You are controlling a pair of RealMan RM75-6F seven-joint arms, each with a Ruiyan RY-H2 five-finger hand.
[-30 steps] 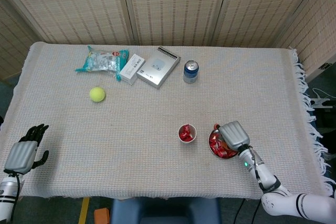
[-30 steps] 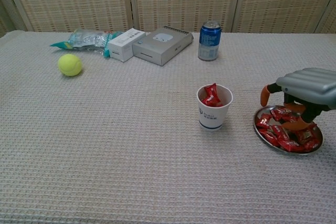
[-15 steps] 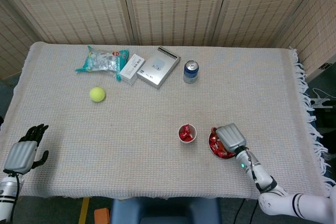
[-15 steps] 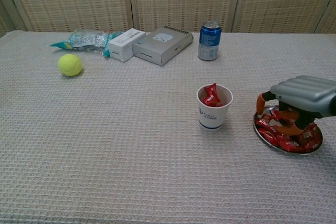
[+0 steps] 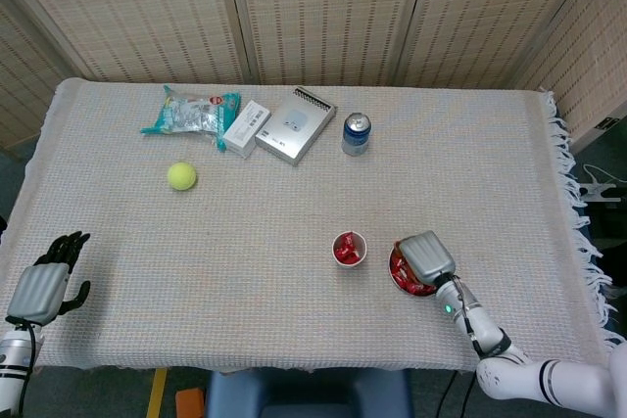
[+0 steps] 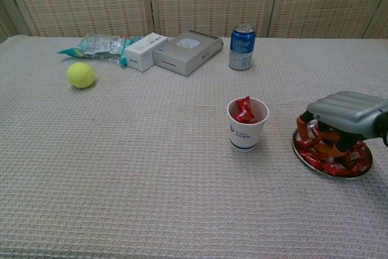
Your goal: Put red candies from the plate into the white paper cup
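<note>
My right hand [image 6: 347, 113] hangs low over the plate [image 6: 304, 156] of red candies [image 6: 332, 166], its fingers [image 6: 301, 129] curled down into the heap, though I cannot tell whether they grip one; the plate sits just right of the white paper cup [image 6: 247, 129], which already holds red candies and stands upright; my left hand [image 5: 45, 283] rests far left of the cup at the desk [image 5: 294, 212] edge, fingers spread and holding nothing; beyond the cup stand a blue can [image 6: 242, 47], grey box [image 6: 187, 51] and tennis ball [image 6: 80, 75].
</note>
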